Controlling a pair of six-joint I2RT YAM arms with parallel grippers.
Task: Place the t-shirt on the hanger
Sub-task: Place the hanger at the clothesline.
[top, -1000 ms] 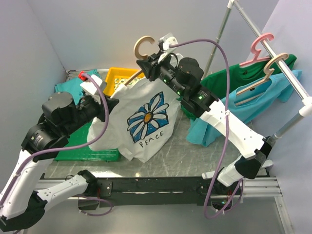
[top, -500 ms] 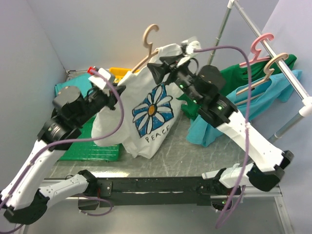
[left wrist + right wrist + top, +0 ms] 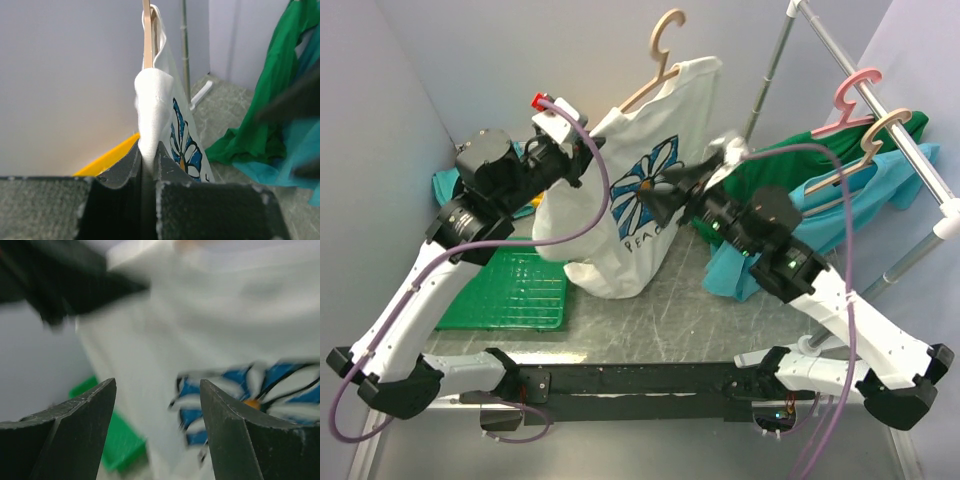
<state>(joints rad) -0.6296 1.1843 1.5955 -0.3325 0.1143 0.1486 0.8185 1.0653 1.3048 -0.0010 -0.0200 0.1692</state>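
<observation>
The white t-shirt with the blue daisy print hangs in the air on the beige hanger, whose hook sticks up above the collar. My left gripper is shut on the shirt's shoulder fabric. In the left wrist view its jaws pinch a white fold of the t-shirt, with the hanger rising just behind. My right gripper stands open in front of the print and holds nothing. In the right wrist view its jaws frame the blurred t-shirt.
A clothes rack stands at the right with a pink hanger, a tan hanger, a green shirt and a light blue shirt. A green basket lies at the left. A yellow bin sits behind.
My right gripper has opened, let go near the hanger's neck, and dropped down and away. My left arm has lifted the shirt and hanger higher and to the right.
</observation>
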